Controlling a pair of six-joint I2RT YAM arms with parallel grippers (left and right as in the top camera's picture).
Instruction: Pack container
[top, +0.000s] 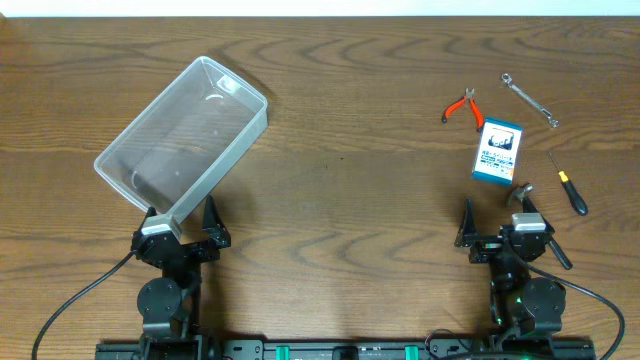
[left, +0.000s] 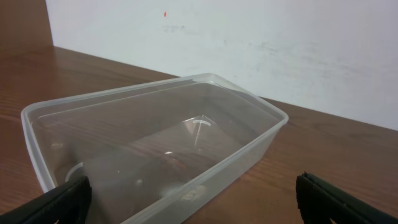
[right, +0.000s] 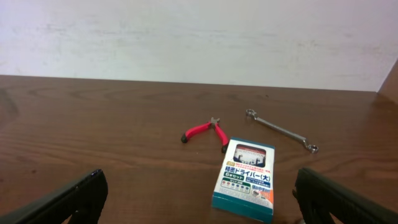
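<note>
Dark wood-grain table (top: 350, 200) fills the overhead view, and both wrist cams show a plain white wall (right: 199, 37) behind its far edge. We take the blue-and-white box (top: 497, 152) as our ref pt. It lies flat, label up, on the right half of the table.

The container (top: 228, 155), a clear plastic bin w/ rounded corners and a rim, sits well left of the box. It is set on a diagonal, open side up, and we see the wood through its walls. Its near corner lies btwn the fingers of the left gripper (top: 180, 215), which is far left of the box and nearer the robot base. The jaws are spread wide and grip nothing; we can't tell if a finger touches the rim. In the left wrist cam the container (left: 249, 155) takes up most of the frame, w/ dark fingertips (left: 56, 202) at the bottom corners.

The right gripper (top: 497, 215) sits just on the near side of the box, jaws also wide apart and holding nothing. In its wrist cam we see the box (right: 245, 177) ahead, btwn the two fingers (right: 345, 199).

- Red-handled pliers (top: 461, 107): just beyond the box, slightly left, not touching it.
- Wrench (top: 530, 100): beyond the box, slightly right, apart from the pliers.
- Screwdriver (top: 570, 188), black handle: right of the box, a bit nearer the base.
- Hammer, dark handle (top: 522, 192): just near-right of the box, close by the right gripper.
</note>
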